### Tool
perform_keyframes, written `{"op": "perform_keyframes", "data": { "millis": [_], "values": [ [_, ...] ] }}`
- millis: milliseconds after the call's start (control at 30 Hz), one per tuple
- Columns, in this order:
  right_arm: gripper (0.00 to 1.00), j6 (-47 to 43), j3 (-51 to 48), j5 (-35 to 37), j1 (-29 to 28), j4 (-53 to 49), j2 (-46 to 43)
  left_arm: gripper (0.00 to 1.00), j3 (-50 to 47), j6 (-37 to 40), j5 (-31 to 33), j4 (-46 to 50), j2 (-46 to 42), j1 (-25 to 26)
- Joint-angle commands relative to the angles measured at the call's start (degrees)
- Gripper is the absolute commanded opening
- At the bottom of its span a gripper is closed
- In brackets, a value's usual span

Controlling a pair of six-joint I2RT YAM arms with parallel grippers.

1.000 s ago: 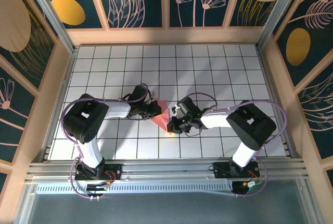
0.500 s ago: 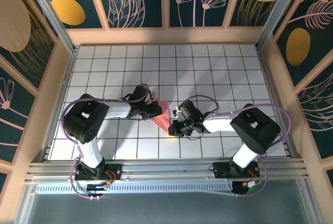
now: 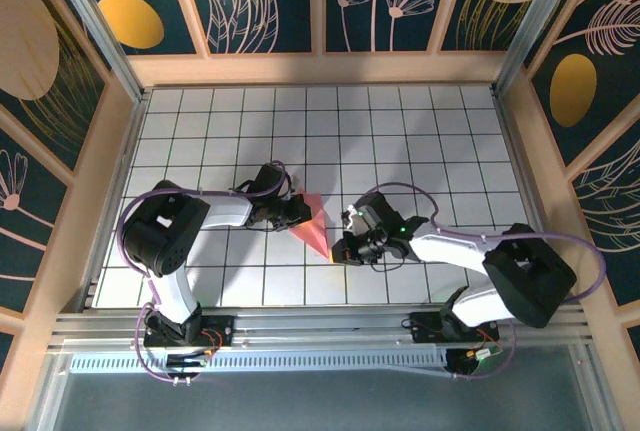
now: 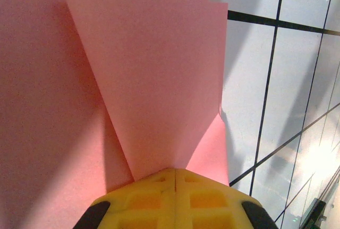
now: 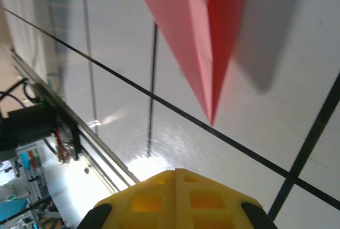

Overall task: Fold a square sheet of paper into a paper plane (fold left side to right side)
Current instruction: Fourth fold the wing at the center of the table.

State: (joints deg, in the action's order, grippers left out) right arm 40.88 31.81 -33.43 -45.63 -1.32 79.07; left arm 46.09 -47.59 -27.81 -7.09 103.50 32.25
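Note:
The square sheet of paper is salmon pink and lies folded into a narrow pointed shape mid-table, its tip toward the near edge. My left gripper is shut, with its tips at the paper's wide far-left end. In the left wrist view the yellow fingertips meet on the pink paper, where a raised layer narrows toward them. My right gripper is shut just right of the paper's tip. In the right wrist view that gripper stands apart from the pointed end of the paper, with bare tile between.
The white tiled table is walled by wooden panels on three sides. A metal rail runs along the near edge by the arm bases. The right arm's elbow reaches out to the right near the rail.
The right arm's elbow swung out to the right, and its gripper slid slightly right and toward the near edge, off the paper's tip. The left gripper and paper stayed put.

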Motion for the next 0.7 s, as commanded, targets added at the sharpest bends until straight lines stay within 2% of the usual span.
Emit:
{"op": "perform_keyframes", "data": {
  "millis": [0, 167, 367, 667],
  "values": [
    [0.0, 1.1, 0.9, -2.3, 1.3, 5.2, 0.6, 0.0, -1.2, 0.4, 6.1, 6.8, 2.4, -0.2],
    [0.0, 3.0, 4.0, 0.0, 1.1, 12.0, 7.3, 0.0, -1.2, 0.5, 6.1, 6.8, 2.3, -0.2],
    [0.0, 3.3, 6.2, 2.4, 1.1, 15.2, 13.0, 0.0, -1.2, 0.4, 6.0, 6.7, 2.5, -0.2],
    [0.0, 2.7, 7.3, 4.7, 1.3, 13.1, 17.7, 0.0, -1.3, 0.4, 6.0, 6.6, 2.4, -0.2]
  ]
}}
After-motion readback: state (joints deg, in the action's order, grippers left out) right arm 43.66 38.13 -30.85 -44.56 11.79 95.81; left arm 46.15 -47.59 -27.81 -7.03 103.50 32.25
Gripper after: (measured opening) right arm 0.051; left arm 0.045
